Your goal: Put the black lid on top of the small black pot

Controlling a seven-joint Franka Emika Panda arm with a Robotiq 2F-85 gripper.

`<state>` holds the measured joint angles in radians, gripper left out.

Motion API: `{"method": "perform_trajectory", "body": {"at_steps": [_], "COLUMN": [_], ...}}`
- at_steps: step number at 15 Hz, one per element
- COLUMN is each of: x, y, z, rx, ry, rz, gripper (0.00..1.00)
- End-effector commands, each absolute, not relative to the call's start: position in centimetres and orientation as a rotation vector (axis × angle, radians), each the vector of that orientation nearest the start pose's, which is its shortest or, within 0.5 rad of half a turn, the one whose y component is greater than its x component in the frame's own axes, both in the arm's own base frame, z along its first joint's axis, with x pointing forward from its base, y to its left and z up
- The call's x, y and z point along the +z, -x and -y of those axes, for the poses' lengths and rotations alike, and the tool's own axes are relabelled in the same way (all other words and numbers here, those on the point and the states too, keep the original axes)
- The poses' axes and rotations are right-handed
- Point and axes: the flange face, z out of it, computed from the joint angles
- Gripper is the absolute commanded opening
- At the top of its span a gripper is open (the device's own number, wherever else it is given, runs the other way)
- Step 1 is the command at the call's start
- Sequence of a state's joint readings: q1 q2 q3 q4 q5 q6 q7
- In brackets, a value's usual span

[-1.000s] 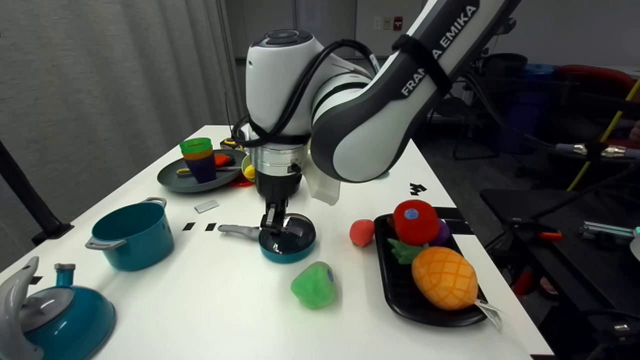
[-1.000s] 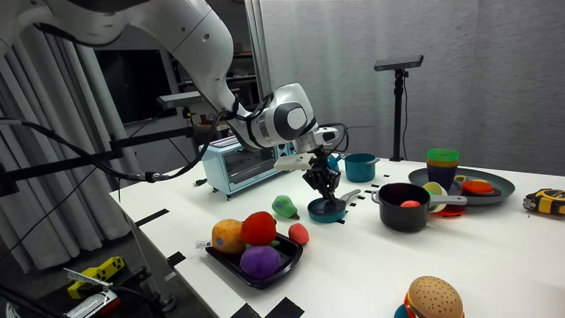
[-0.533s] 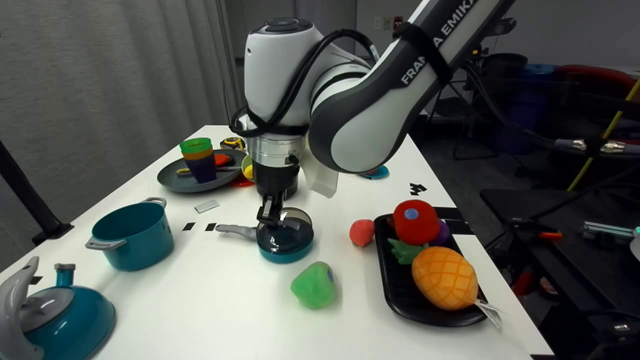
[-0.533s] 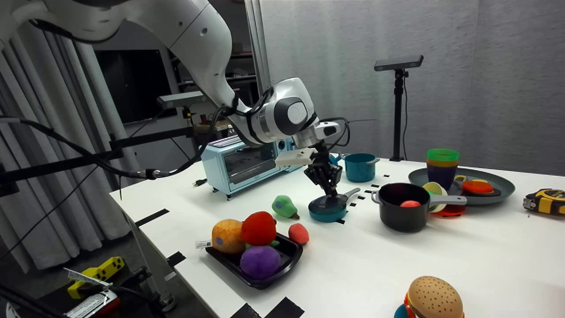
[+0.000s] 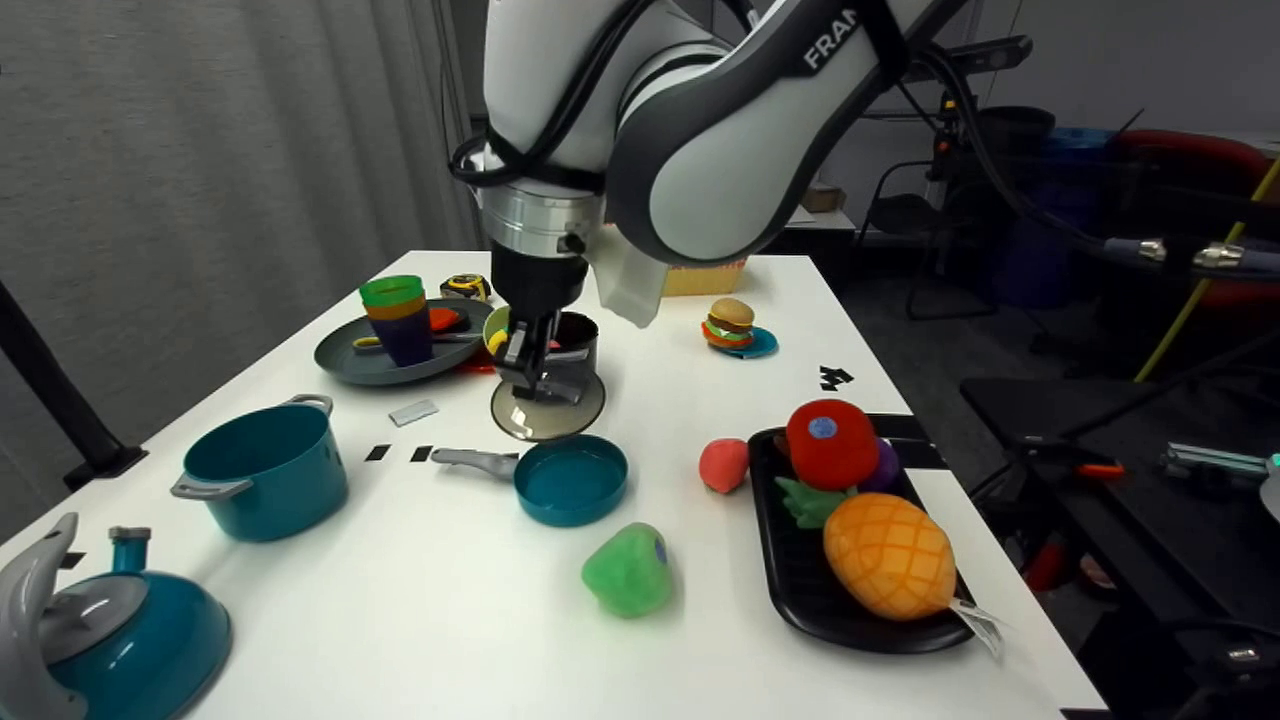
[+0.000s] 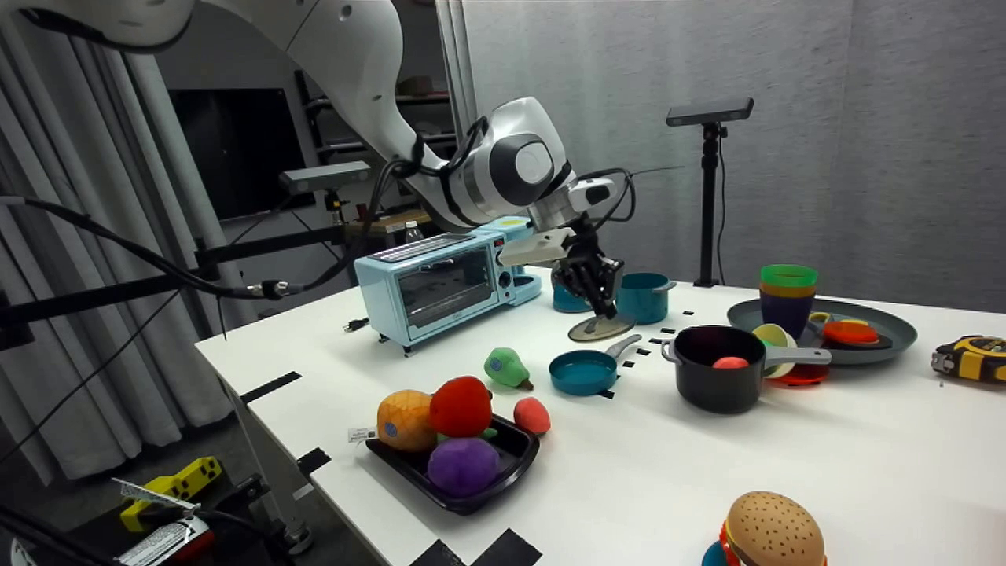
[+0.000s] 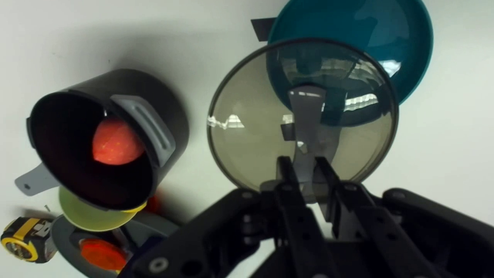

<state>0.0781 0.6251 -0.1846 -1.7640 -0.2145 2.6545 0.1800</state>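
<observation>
The black lid (image 5: 528, 422) is round, smoky see-through glass with a dark rim and a grey handle. It also shows in an exterior view (image 6: 591, 330) and in the wrist view (image 7: 247, 112). My gripper (image 7: 303, 160) is shut on the lid's handle and holds the lid in the air, above and behind the small teal frying pan (image 5: 570, 482). The gripper shows in both exterior views (image 5: 527, 385) (image 6: 603, 313). The black pot (image 6: 717, 389) stands upright and lidless, with a red ball-like thing inside. In an exterior view the arm and lid partly hide the pot (image 5: 583, 340).
A teal pot (image 5: 265, 475) and a kettle (image 5: 150, 640) stand to one side. A grey plate (image 6: 880, 334) with cups lies behind the black pot. A green plush (image 5: 628, 570), a red plush (image 5: 723, 465) and a black tray (image 5: 790, 590) of plush food lie near the pan.
The lid was on the small teal frying pan and has been lifted off in my gripper. The arm has risen and moved away from the pan, which stayed in place uncovered.
</observation>
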Motion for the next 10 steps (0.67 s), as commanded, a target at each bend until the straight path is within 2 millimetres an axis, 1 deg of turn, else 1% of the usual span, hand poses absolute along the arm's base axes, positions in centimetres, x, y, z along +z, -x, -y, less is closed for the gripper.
{"method": "perform_trajectory", "body": {"at_steps": [1, 3, 5, 10], "x": [27.0, 27.9, 28.4, 28.2], "y": [-67.8, -67.8, -68.0, -68.0], "z": [7.5, 8.8, 10.1, 13.4], "rx": [-0.475, -0.478, -0.476, -0.417], "ry": [3.326, 3.329, 3.337, 3.341], "rz": [-0.177, -0.201, -0.247, -0.376], "gripper": [0.04, 0.04, 0.04, 0.04]}}
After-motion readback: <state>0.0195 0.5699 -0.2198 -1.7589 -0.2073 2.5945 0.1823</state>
